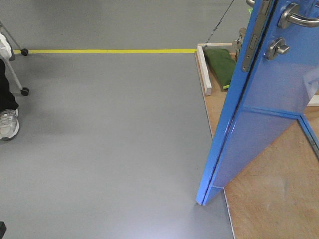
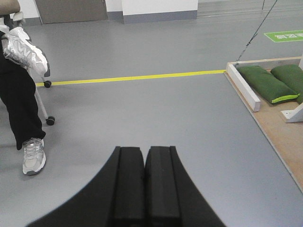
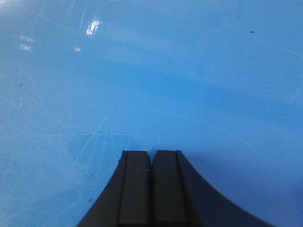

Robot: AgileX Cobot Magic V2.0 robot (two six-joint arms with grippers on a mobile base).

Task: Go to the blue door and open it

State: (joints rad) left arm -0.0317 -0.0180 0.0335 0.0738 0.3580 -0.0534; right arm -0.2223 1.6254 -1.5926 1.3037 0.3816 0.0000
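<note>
The blue door (image 1: 259, 129) stands ajar at the right of the front view, its edge turned toward me, with a metal lever handle (image 1: 297, 17) and a round thumb-turn lock (image 1: 277, 48) near the top. The door's glossy blue face (image 3: 151, 75) fills the right wrist view. My right gripper (image 3: 152, 153) is shut with nothing in it, its tips close to or against that face. My left gripper (image 2: 144, 149) is shut and empty, hanging over grey floor away from the door.
A plywood platform (image 1: 279, 199) carries the door, with white wooden beams (image 1: 204, 69) and green sandbags (image 1: 222, 64) behind it. A yellow floor line (image 1: 109, 51) crosses the back. A seated person's leg and shoe (image 2: 33, 156) and chair casters (image 2: 49, 120) are at left.
</note>
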